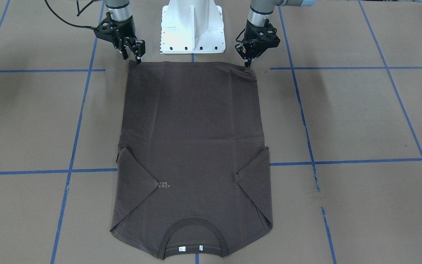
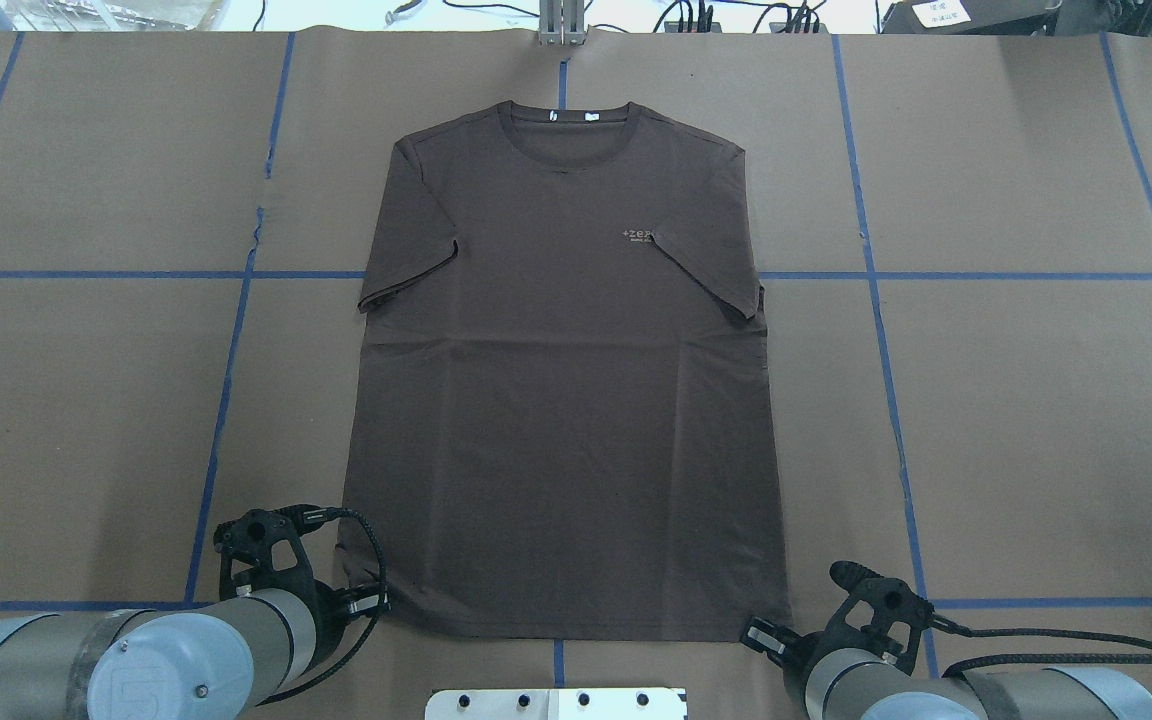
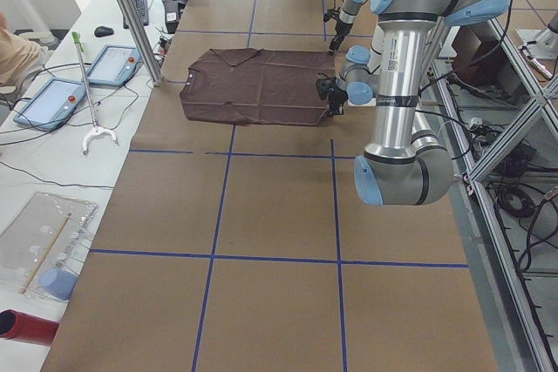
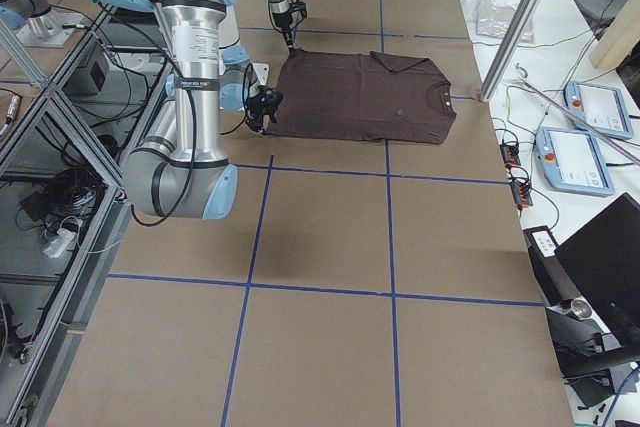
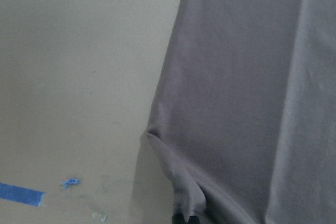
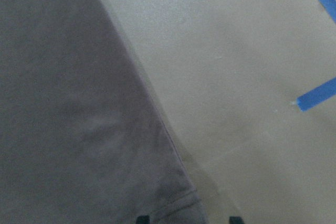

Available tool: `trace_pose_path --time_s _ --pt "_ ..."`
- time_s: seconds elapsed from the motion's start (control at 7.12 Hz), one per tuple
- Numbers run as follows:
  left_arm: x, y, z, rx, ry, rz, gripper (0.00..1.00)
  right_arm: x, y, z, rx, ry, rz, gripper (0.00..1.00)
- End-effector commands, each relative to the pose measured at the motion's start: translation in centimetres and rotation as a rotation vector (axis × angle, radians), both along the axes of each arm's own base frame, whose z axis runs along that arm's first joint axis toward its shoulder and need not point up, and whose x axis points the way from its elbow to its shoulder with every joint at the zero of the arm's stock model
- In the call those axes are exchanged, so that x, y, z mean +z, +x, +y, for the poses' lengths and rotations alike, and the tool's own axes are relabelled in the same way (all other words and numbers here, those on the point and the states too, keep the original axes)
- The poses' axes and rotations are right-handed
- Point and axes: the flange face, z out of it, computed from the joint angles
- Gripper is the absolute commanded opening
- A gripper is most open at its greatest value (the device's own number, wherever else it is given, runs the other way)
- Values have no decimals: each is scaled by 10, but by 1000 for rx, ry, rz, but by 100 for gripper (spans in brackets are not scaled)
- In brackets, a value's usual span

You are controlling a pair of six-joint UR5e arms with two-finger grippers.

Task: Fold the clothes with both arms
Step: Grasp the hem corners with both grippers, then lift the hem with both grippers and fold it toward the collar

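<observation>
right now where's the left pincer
The left pincer is top right in the front-facing view, right of the white base, tips at a hem corner of the shirt.

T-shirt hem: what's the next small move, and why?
Probably close the right hand on its hem corner: it stands open astride the T-shirt there, while the left hand seems pinched on a puckered corner.
</observation>
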Motion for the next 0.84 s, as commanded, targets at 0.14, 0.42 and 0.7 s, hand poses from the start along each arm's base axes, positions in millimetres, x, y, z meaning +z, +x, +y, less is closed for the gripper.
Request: trace_pose_path --time_s 0.14,0.42,0.7 --pt "0 -1 0 -2 2 -1 0 -1 1 -2 36 -25 -10 0" --pt "0 -1 0 -2 0 0 0 -3 3 -8 44 -23 -8 0" --pt "-35 -32 0 2 4 29 0 -35 27 -17 56 -19 -45 0"
